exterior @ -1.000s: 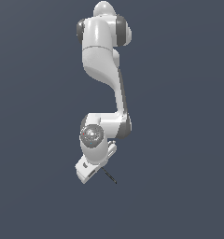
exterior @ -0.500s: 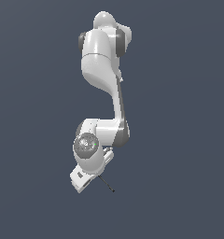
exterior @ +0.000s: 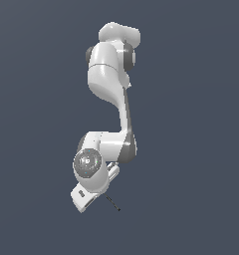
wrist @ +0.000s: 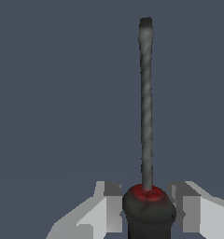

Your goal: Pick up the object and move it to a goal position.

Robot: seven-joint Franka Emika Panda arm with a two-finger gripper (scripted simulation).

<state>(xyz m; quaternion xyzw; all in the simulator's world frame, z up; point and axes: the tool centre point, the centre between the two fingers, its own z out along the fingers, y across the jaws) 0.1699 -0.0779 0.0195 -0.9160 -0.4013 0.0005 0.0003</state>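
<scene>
Our claw (wrist: 146,210) had its two fingers (wrist: 109,205) on each side of the screwdriver (wrist: 145,116), closed around its red-and-black handle. The thin dark shaft pointed straight out, away from the claw, along the line the claw faced. In the exterior view, the shaft (exterior: 113,203) poked out just to the right of the claw (exterior: 94,191). We saw no goal mark.

We see the screwdriver (wrist: 147,140) sitting between the fingers (wrist: 107,205) of the gripper (wrist: 149,207), one finger on each side of its handle. Its shaft runs straight out beyond the fingertips. In the exterior view, the shaft juts from under the arm (exterior: 111,109), toward the exterior view's right.
</scene>
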